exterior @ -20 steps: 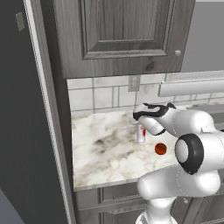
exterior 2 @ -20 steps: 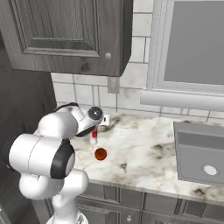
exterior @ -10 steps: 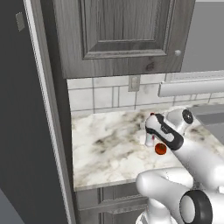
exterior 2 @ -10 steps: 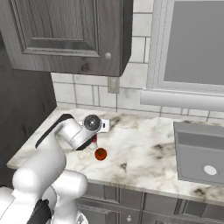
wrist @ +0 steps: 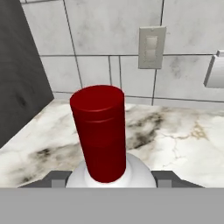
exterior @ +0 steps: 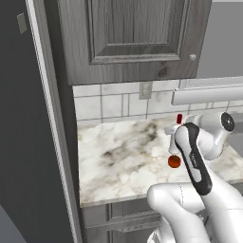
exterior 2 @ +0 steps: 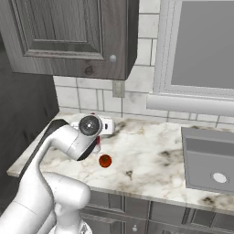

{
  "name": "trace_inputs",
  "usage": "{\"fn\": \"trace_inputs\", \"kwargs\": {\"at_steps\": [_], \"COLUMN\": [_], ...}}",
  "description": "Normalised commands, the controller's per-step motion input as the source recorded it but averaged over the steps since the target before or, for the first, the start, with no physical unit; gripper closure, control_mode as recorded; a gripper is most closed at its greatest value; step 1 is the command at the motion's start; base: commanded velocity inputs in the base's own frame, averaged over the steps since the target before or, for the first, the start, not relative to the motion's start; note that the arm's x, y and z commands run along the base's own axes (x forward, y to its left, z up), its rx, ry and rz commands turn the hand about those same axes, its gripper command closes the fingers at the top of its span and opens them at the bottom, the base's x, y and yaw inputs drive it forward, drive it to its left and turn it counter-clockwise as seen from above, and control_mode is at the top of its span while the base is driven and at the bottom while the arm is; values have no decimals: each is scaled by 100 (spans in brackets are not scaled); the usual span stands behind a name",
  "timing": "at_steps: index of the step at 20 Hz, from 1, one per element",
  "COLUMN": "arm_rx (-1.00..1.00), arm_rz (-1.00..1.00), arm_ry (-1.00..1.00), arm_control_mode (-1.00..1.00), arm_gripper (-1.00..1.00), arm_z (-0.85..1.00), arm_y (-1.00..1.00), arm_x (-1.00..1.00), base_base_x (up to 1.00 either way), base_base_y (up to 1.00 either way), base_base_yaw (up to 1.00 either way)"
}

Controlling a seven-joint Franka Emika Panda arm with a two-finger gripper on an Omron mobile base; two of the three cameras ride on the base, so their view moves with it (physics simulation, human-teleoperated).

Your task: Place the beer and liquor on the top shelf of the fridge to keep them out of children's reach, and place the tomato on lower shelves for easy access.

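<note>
The liquor (wrist: 105,135), a whitish bottle with a tall red cap, is held upright above the marbled worktop (exterior: 118,166) close to the tiled back wall, its cap and rounded shoulder rising between the robot's fingers (wrist: 54,179) in the hand view. The fingers sit on either side of the shoulder, apparently closed around the bottle, though actual contact is hidden at the picture's lower edge. Judged from its look, the bottle is rigid, smooth and likely slippery, moderately heavy if full, and breakable if dropped; a hold on the wider body just below the shoulder seems safer than one on the narrow cap, and it should be kept upright. The tomato (exterior 2: 105,161), small and round, rests on the worktop just in front of the bottle, clear of the hand. The gripper (exterior 2: 101,132) is partly masked by the arm's wrist in both base views. The fridge (exterior: 28,142) stands dark at the left, beside the worktop's end and the grey wall cabinet (exterior: 133,38).
</note>
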Motion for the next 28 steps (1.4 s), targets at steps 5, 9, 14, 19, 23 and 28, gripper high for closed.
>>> {"fn": "trace_inputs", "kwargs": {"at_steps": [5,9,14,19,23,28], "arm_rx": [1,0,0,0,-5,-9], "arm_rz": [7,7,13,19,17,11], "arm_ry": [0,0,0,0,0,0], "arm_control_mode": [-100,-100,-100,-100,-100,-100], "arm_gripper": [100,100,100,100,100,100], "arm_z": [79,63,54,27,4,4], "arm_y": [-20,0,0,4,30,54], "arm_x": [-72,-38,-44,-42,-59,-51], "base_base_x": [0,0,0,0,0,0], "base_base_y": [0,0,0,0,0,0], "base_base_yaw": [0,0,0,0,0,0]}}
